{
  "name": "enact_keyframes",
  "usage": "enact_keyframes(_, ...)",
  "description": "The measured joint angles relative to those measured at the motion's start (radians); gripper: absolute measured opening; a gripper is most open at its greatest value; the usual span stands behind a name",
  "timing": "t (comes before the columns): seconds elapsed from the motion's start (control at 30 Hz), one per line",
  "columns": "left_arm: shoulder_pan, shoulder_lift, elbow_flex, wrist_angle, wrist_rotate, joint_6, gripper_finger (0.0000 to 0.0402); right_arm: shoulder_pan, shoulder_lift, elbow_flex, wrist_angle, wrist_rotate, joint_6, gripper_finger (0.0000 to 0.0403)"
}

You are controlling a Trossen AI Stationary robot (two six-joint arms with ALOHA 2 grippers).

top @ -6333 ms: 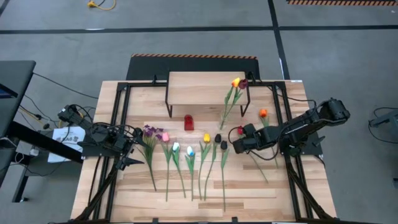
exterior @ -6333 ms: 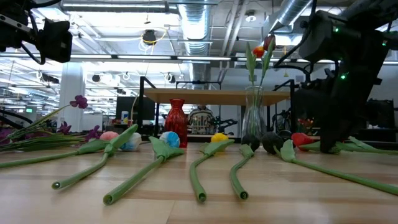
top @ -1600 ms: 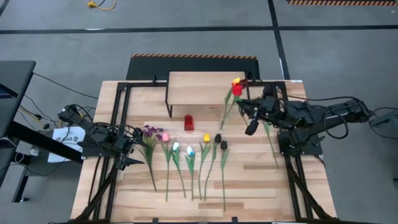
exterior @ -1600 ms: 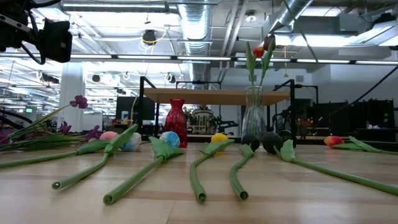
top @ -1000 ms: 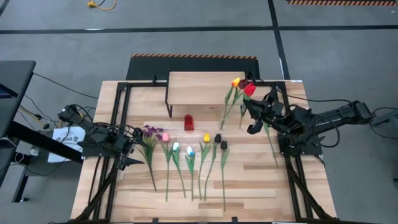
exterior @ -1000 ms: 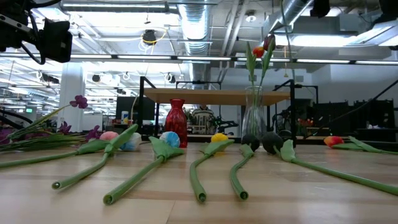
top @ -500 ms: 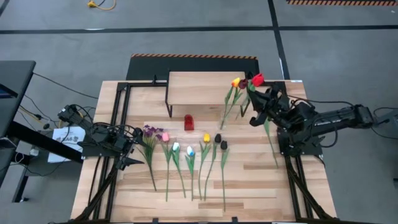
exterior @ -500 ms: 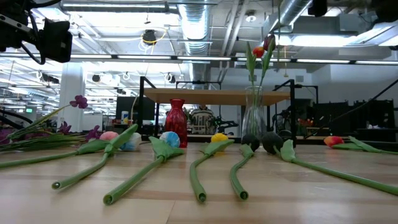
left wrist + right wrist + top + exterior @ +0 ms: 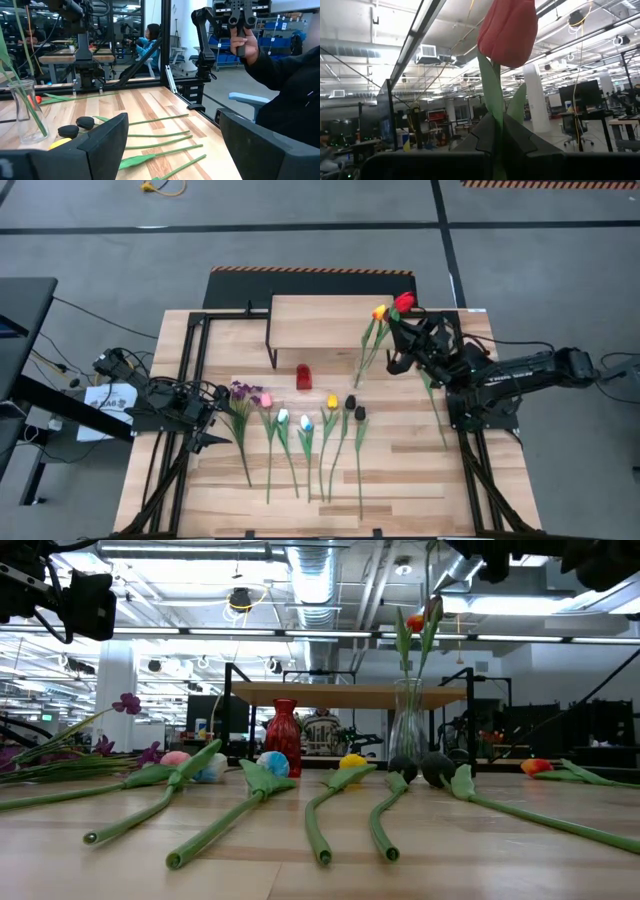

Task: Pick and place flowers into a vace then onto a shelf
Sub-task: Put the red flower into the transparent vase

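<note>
- right tool [image 9: 400, 330] clenched on a red long-stemmed tulip [image 9: 404, 303], stem upright, just beside the clear glass vase [image 9: 406, 733]
- left tool [image 9: 205, 423] released, parked far off

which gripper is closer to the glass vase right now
Right. The right gripper, shut on a red tulip, is up beside the glass vase. The left gripper waits open across the table past the row of flowers.
</note>
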Motion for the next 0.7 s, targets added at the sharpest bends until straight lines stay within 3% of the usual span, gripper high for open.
enact_keyframes(0.7, 0.000, 0.000, 0.000, 0.000, 0.000, 0.000, 0.0302, 0.000, 0.067, 0.002, 0.033, 0.000, -0.010, 0.0012)
